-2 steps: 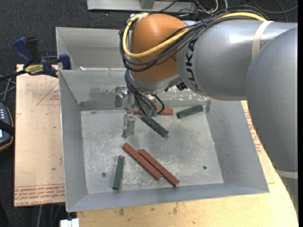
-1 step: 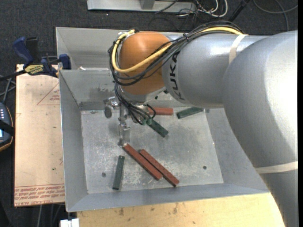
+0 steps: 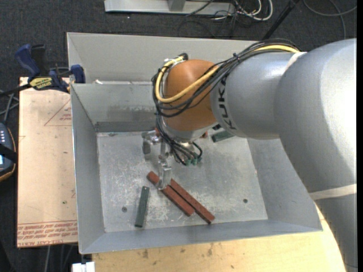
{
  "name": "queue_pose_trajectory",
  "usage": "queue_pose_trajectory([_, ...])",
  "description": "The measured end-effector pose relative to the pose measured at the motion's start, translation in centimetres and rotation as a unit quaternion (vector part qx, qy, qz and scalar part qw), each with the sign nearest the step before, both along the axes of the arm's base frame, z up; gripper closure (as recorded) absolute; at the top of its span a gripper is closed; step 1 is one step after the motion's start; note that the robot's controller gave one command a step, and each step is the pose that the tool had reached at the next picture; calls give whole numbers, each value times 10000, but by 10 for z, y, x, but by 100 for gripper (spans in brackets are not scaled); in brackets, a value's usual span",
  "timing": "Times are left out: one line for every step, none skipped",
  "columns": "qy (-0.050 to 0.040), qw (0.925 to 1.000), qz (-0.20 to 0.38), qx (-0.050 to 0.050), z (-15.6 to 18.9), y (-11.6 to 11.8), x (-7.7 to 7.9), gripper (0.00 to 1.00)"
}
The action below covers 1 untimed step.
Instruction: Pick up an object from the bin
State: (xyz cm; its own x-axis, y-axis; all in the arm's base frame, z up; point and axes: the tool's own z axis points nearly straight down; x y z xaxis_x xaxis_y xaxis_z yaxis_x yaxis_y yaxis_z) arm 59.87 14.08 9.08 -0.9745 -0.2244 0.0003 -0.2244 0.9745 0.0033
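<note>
My gripper (image 3: 164, 177) hangs below the orange wrist cover in the middle of the bin. Its tip is down at the upper left end of two long red-brown bars (image 3: 186, 200). The bars lie side by side and run diagonally toward the bin's front right. A dark grey-green stick (image 3: 140, 207) lies a little to the left of the gripper, near the front wall and almost upright in the view.
A small red and green thing (image 3: 219, 132) lies partly behind the arm, toward the back right of the bin floor. The arm and its cables cover the back middle of the bin. Bare floor shows at the left and right.
</note>
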Motion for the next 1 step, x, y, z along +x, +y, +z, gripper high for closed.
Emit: queue_pose_trajectory([1,9997,237,-19,-2,-39,-4,0])
